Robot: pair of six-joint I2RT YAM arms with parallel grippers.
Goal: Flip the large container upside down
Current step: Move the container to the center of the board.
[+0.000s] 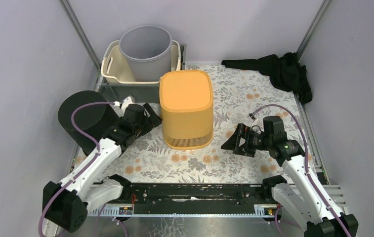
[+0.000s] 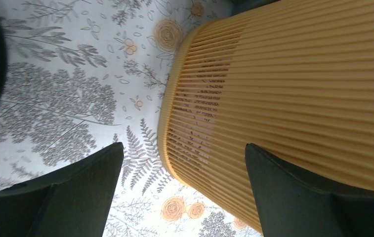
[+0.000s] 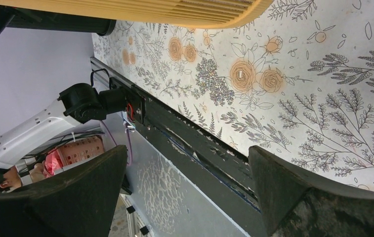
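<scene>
Just left of the large container (image 1: 186,108), my left gripper (image 1: 151,115) gapes wide, empty; my right gripper (image 1: 230,139) too. The container stands mid-table (image 1: 254,98), closed face up. I judge the flip done, with only the retreat left.

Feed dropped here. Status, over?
Left tool open beside orange container. Right tool open, apart. Container not gripped, closed face up. Black cylinder crowds left arm.

Matt, finely ribbed orange plastic container (image 1: 185,106); smooth grey plastic bucket (image 1: 145,52); crumpled black cloth (image 1: 278,69); floral-printed table cover (image 1: 234,165).
</scene>
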